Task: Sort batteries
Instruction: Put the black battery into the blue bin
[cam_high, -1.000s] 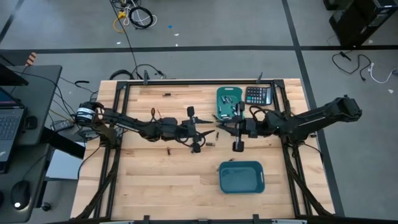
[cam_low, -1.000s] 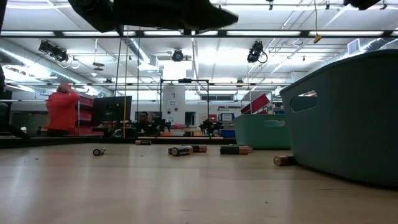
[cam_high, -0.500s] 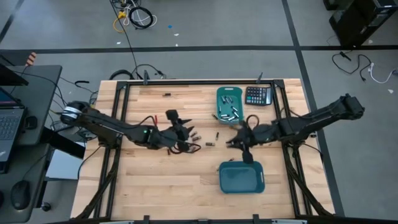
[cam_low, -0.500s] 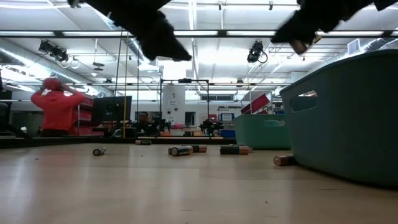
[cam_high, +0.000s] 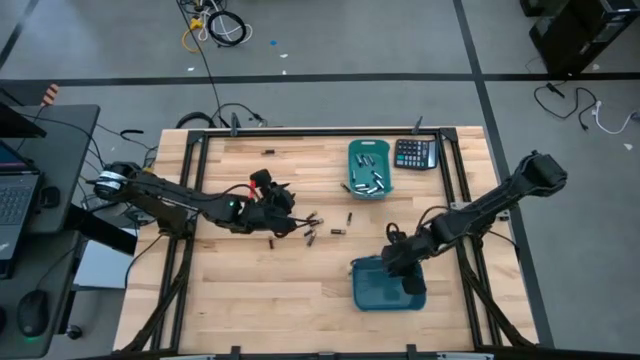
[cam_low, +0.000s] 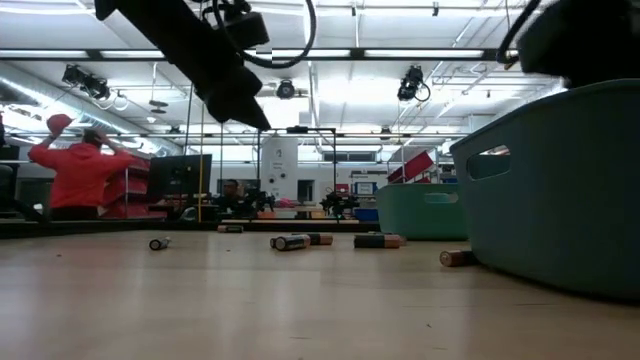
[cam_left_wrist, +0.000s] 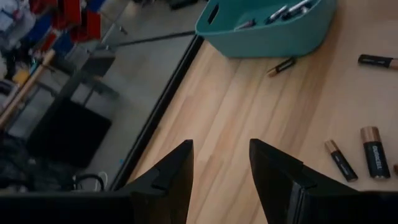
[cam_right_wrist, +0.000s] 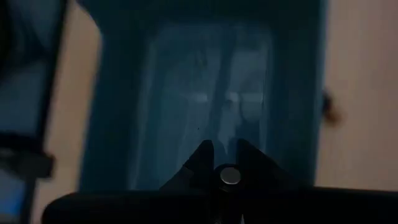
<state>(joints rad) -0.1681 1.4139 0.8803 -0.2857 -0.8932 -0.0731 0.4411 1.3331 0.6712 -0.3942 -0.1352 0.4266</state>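
- Right wrist view: right hand (cam_right_wrist: 225, 163) grips a cell (cam_right_wrist: 229, 177) over the near bin (cam_high: 388, 286), so it's drop-off time — just release.
- Left hand (cam_left_wrist: 221, 171), fingers apart, hovers beside loose batteries (cam_high: 311, 229) on the surface (cam_high: 250, 290).

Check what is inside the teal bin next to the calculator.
The far teal bin holds several batteries, mostly silvery-grey, lying loose at different angles. The left wrist view shows only a few tips above its rim; anything beneath them is hidden.

My fingers (cam_left_wrist: 273, 180) are matte black; below them pale wood table (cam_left_wrist: 249, 112), a teal bin (cam_left_wrist: 261, 31), copper-topped black batteries (cam_left_wrist: 375, 151); my other pincer (cam_right_wrist: 229, 163) pinches a silvery battery end (cam_right_wrist: 230, 177)
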